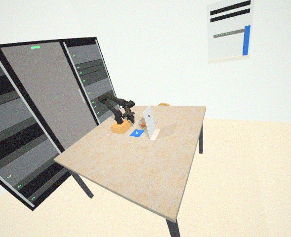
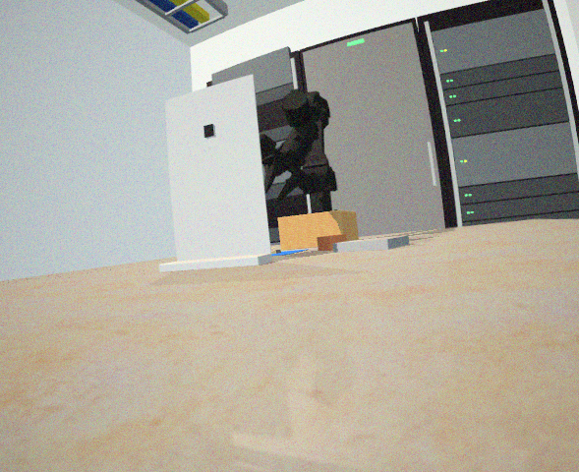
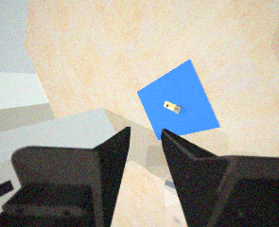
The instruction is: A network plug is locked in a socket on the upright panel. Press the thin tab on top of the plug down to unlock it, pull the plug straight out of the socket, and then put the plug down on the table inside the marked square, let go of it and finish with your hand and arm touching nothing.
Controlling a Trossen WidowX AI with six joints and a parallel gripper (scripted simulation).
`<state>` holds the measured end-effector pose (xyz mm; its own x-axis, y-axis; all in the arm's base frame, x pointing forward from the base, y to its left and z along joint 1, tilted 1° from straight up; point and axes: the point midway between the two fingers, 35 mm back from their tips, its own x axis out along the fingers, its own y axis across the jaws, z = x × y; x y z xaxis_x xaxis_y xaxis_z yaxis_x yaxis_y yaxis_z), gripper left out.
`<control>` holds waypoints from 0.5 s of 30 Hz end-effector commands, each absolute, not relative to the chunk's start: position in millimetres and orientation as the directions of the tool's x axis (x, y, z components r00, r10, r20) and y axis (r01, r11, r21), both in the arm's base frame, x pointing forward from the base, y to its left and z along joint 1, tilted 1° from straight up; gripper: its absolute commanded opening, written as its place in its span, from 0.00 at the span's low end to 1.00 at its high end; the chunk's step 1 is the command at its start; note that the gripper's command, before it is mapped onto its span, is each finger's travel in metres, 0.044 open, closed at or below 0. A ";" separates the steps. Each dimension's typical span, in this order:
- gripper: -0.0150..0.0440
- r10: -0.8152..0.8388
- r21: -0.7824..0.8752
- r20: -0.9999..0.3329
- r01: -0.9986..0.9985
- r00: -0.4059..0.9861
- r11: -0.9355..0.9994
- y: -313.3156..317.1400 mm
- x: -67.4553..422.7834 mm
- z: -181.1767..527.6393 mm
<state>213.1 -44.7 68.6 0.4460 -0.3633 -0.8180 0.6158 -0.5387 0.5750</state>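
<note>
- Lying flat near the middle of the blue square (image 3: 179,100), the network plug (image 3: 172,107) is a tiny cream block with a darker end, touching nothing but the square under it.
- Matte and sharp-edged, the blue square reads as a thin flat patch on the table (image 1: 130,163), turned diamond-wise in the wrist view.
- Black and blocky, the gripper (image 3: 145,134) hangs above the table with its two wedge-shaped fingers partly spread; nothing sits between them, and the plug lies well apart from the tips.
- White, smooth and slab-like, the upright panel (image 2: 212,167) stands on a flat pale foot just beside the square; a small dark square socket (image 2: 208,130) shows high on its face.
- From the exterior view, the panel hides part of the arm (image 2: 305,147) and nearly all of the blue square, so only a thin blue sliver shows at its foot.
- An orange box-shaped base (image 1: 119,126) carries the arm; a small red-brown block (image 2: 329,241) and a low grey slab (image 2: 373,244) lie close by on the table.
- The table top is pale mottled wood with a faint grain, set on dark slanted legs.
- Tall grey and black server racks (image 1: 18,122) with small green lights stand behind the arm, a poster (image 1: 228,30) with black bars and a blue stripe hangs on the pale wall, and the floor is plain cream.
</note>
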 end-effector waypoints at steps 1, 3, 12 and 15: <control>0.52 -0.364 0.574 -0.818 0.616 0.445 -0.539 -44.7 214.5 74.8; 0.52 -0.364 0.575 -0.818 0.616 0.445 -0.539 -44.7 215.6 81.1; 0.52 -0.364 0.576 -0.818 0.615 0.446 -0.540 -44.8 218.3 110.2; 0.52 -0.365 0.576 -0.817 0.614 0.446 -0.540 -44.9 218.3 120.0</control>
